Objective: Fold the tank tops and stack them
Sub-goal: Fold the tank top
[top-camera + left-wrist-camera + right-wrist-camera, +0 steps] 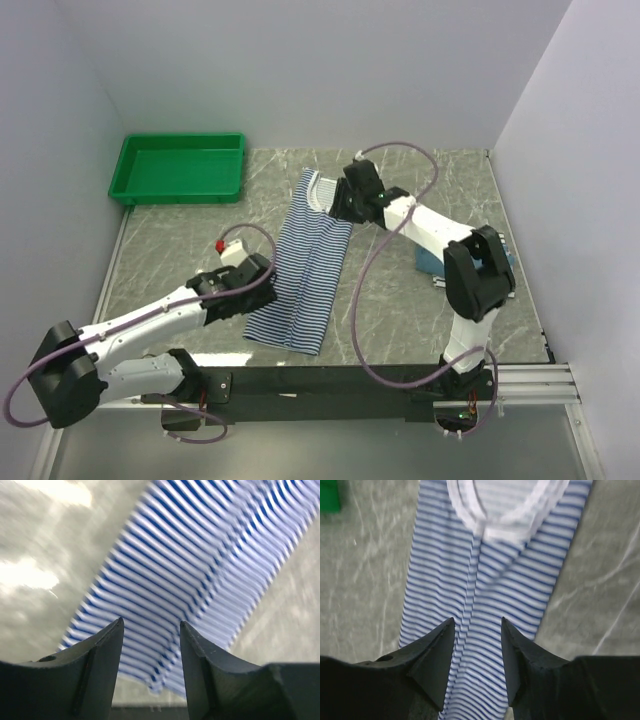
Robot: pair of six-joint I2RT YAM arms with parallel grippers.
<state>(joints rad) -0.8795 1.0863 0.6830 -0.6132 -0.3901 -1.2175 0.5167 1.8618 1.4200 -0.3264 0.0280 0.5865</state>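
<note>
The blue-and-white striped tank top (305, 270) lies folded lengthwise into a long strip on the marble table, its white-trimmed neckline at the far end. My left gripper (262, 272) is open and empty at the strip's left edge near its lower half; the stripes fill its wrist view (200, 560). My right gripper (340, 205) is open and empty above the neckline end, with the white trim (507, 510) ahead of the jaws. A folded teal-blue top (432, 262) lies at the right, mostly hidden by my right arm. The white top with black stripes is mostly hidden there too.
A green plastic tray (180, 168) stands at the far left corner. White walls close in the table on the left, back and right. The arm bases and a black rail (330, 382) sit along the near edge.
</note>
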